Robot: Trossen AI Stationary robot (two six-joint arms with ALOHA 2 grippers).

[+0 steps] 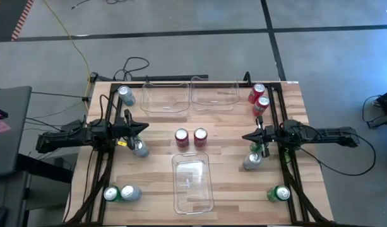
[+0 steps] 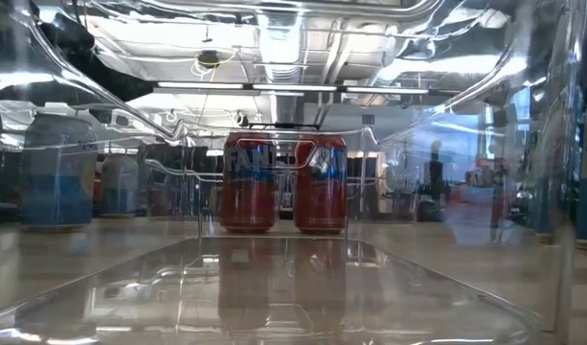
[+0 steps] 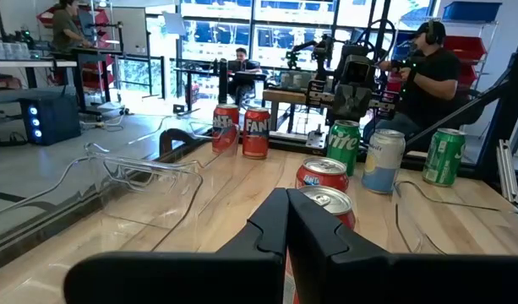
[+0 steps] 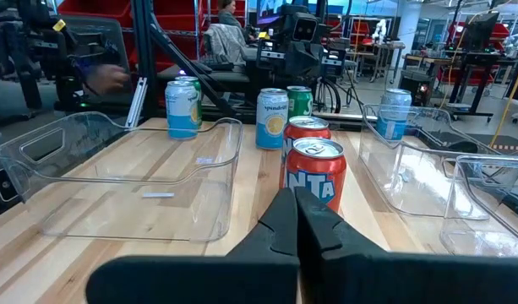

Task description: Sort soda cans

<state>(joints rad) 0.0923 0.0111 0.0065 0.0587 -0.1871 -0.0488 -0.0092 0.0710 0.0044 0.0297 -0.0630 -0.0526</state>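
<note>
We have both arms parked at the table's sides, and no can has gone into a bin yet. Our left gripper sits at the left edge with its fingers pressed together on nothing; our right gripper mirrors it at the right edge, likewise closed and empty.

The two red cans stand upright, side by side, in the middle of the table — between the two gripper tips and just above the near bin in the high view. Each wrist view looks straight along its shut fingers at this pair, so the cans lie dead ahead of either arm, long axes vertical. The left tip looks a little nearer than the right, though the difference is slight.

The other cans ring the table: a silver can just beside our left gripper, another at the far left corner, two more red cans at the far right, a green and a silver can close under our right gripper, and others at both near corners. Two far bins sit empty.

We judge that whichever arm moves must first spread its fingers, then reach inward level with a can's side.
</note>
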